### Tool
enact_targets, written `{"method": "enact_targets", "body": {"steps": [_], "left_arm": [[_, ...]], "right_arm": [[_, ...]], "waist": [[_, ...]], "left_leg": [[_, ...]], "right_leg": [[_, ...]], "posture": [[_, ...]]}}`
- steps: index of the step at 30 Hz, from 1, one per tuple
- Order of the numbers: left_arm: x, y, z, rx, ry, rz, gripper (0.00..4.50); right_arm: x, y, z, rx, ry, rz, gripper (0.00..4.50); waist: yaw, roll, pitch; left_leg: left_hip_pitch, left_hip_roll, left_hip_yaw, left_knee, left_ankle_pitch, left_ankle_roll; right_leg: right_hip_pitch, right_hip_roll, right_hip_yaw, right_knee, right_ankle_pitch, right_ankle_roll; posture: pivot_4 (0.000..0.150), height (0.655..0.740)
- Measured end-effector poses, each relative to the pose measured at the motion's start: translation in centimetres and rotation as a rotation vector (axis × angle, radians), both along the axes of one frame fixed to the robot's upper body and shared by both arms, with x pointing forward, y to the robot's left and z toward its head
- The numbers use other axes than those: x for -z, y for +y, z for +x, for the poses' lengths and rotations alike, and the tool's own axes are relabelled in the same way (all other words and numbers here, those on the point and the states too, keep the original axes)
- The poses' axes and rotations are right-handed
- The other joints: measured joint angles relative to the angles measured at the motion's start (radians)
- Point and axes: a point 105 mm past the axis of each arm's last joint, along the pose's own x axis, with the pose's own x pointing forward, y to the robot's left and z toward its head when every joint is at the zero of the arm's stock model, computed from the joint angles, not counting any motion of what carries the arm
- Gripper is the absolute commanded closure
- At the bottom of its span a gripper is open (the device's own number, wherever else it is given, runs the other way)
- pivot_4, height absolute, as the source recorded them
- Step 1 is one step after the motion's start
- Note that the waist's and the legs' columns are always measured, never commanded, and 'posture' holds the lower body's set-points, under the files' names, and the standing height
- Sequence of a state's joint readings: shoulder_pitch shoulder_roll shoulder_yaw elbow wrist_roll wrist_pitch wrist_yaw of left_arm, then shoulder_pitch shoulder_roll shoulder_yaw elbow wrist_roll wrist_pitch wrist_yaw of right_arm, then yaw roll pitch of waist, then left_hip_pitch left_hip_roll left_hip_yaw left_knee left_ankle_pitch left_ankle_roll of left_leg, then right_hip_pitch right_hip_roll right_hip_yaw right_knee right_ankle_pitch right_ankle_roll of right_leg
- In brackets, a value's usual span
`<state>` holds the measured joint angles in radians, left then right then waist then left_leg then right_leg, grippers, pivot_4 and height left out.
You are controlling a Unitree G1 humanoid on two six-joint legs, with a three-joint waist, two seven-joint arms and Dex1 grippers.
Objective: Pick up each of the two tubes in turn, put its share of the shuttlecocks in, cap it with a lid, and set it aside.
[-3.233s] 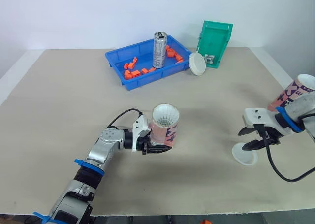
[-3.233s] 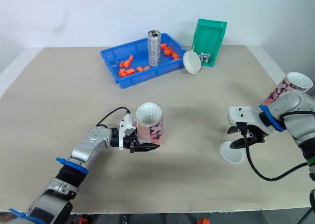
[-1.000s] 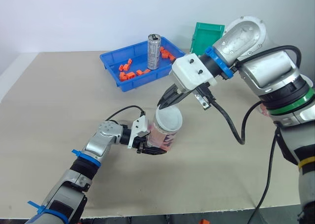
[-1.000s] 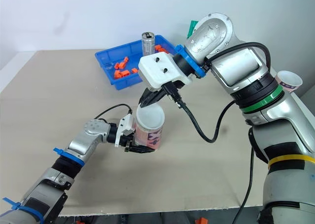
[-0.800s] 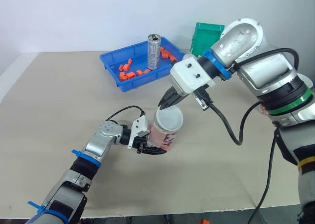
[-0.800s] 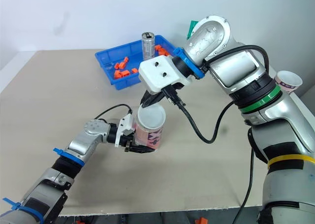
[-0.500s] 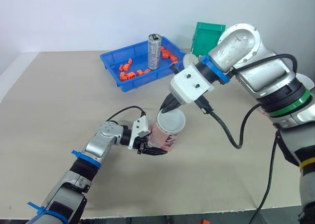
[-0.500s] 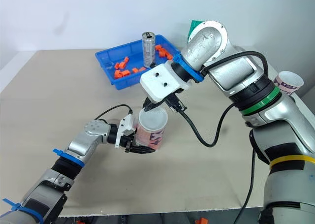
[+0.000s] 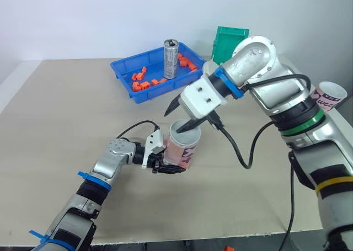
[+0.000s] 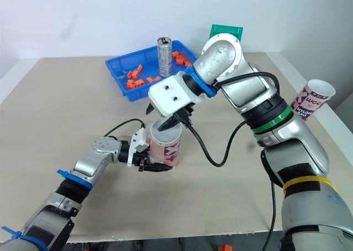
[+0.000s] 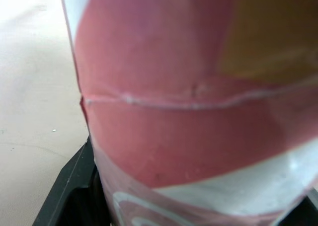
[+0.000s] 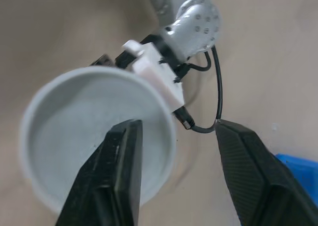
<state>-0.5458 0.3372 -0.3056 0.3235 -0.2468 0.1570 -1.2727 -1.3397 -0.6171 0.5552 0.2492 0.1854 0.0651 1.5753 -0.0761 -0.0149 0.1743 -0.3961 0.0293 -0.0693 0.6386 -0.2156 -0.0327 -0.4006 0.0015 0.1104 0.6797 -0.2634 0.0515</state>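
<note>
- The left gripper (image 9: 167, 166) lay low on the table (image 9: 66, 113), its jaws closed around the base of the pink patterned tube (image 9: 180, 151), which stood upright near the middle of the tabletop.
- In the left wrist view the tube's wall pressed close between the black fingers (image 11: 69, 186).
- A white lid (image 9: 185, 137) sat on the tube's mouth.
- The right gripper (image 9: 177, 118) hung just above the tube, reaching in from about 2 o'clock, with its jaws spread wide and gripping nothing.
- One of its fingers (image 12: 119, 176) lay over the lid's top; whether it touched the lid could not be told. The other finger stood clear of the lid's rim, out over the bare tabletop.
- The second tube (image 9: 330, 96) was at about 2 o'clock from the first, well apart, by the table's right edge, with its open mouth showing.
- A blue tray (image 9: 124, 77) sat at about 11 o'clock from the held tube, towards the far edge, holding orange pieces (image 9: 140, 84) and an upright silver can (image 9: 170, 59).
- A green bin (image 9: 225, 41) stood at 3 o'clock from the tray, partly behind the right arm.
</note>
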Motion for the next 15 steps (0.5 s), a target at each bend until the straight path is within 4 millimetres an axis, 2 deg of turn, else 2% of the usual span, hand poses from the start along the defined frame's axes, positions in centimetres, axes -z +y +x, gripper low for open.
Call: {"method": "enact_targets", "body": {"steps": [3,4,5,7,8,9,10,15], "left_arm": [[0.0,-0.2,-0.1,0.007,0.000,-0.001,1.69],[0.0,-0.2,-0.1,0.007,0.000,-0.001,1.69],[0.0,-0.2,-0.1,0.011,-0.002,-0.002,1.69],[0.0,-0.2,-0.2,0.013,-0.003,-0.002,1.69],[0.0,-0.1,-0.1,0.013,-0.005,-0.002,1.69],[0.0,0.0,-0.1,0.012,-0.008,0.000,1.69],[0.0,0.0,-0.1,0.012,-0.012,0.001,1.69],[0.0,0.0,0.0,0.011,-0.013,0.001,1.69]], "right_arm": [[-3.1,-1.3,0.0,0.057,0.019,0.067,1.86],[-3.5,-1.7,0.0,0.066,0.020,0.075,1.86],[-4.0,-2.9,-0.2,0.092,0.035,0.085,2.23],[-3.7,-4.0,-0.5,0.112,0.064,0.084,2.89],[-3.2,-4.3,-0.6,0.115,0.081,0.080,3.34],[-2.6,-4.4,-0.7,0.114,0.104,0.076,3.99],[-2.1,-4.3,-0.8,0.110,0.123,0.068,4.37],[-0.7,-3.2,-1.8,0.049,0.132,0.030,4.45]], "waist": [[0.000,0.000,0.000],[0.000,-0.001,0.000],[0.000,-0.001,0.000],[0.000,-0.001,-0.001],[0.000,-0.001,0.000],[-0.001,0.000,0.000],[-0.001,0.000,0.000],[-0.001,0.000,0.000]], "left_leg": [[0.000,0.000,0.000,-0.001,0.000,0.000],[0.000,-0.001,0.000,-0.001,0.000,0.000],[0.000,-0.001,0.000,-0.002,-0.001,0.001],[0.000,-0.001,0.000,-0.002,-0.001,0.001],[0.000,-0.001,0.000,-0.002,-0.001,0.002],[0.000,-0.001,0.000,-0.002,-0.001,0.002],[0.001,-0.001,0.000,-0.002,-0.001,0.002],[0.001,-0.001,0.000,-0.002,-0.001,0.002]], "right_leg": [[0.000,0.000,0.000,0.000,-0.001,-0.002],[0.001,-0.001,0.000,0.000,-0.001,-0.003],[0.001,-0.001,0.000,0.000,-0.002,-0.003],[0.001,-0.001,0.000,0.000,-0.003,-0.002],[0.001,-0.001,0.000,0.000,-0.005,0.001],[0.001,-0.001,0.001,0.000,-0.005,0.001],[0.001,-0.001,0.001,0.000,-0.005,0.001],[0.001,-0.001,0.001,0.000,-0.004,0.001]], "posture": [[0.150,0.7400],[0.150,0.7400],[0.150,0.7400],[0.150,0.7400],[0.150,0.7400],[0.150,0.7400],[0.150,0.7400],[0.150,0.7400]]}}
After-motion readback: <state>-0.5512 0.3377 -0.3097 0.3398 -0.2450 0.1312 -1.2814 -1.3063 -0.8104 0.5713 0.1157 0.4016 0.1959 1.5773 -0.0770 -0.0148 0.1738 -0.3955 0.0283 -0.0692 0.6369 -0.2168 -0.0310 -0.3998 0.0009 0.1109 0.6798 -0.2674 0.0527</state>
